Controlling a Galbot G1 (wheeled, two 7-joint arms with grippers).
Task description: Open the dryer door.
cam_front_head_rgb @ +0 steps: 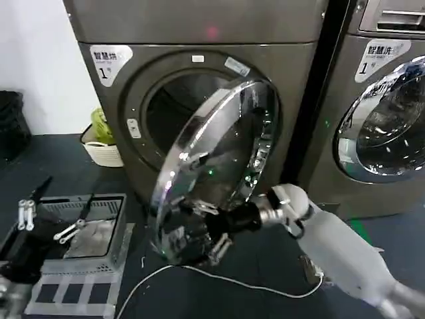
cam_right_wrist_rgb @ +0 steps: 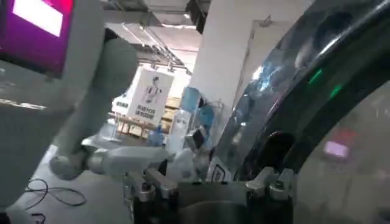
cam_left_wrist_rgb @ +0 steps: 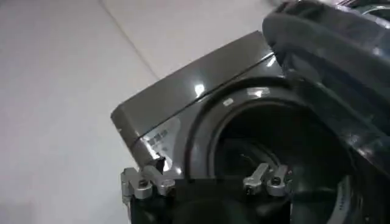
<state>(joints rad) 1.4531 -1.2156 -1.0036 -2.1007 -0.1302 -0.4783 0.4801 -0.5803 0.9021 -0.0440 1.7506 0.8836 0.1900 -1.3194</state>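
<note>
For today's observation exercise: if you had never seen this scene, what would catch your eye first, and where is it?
The big chrome-rimmed dryer door stands swung partly open in front of the dark drum opening of the grey dryer. The right gripper is at the door's lower edge, at the end of the white right arm reaching in from the lower right. The left gripper waits low at the left, over a grey tray on the floor.
</note>
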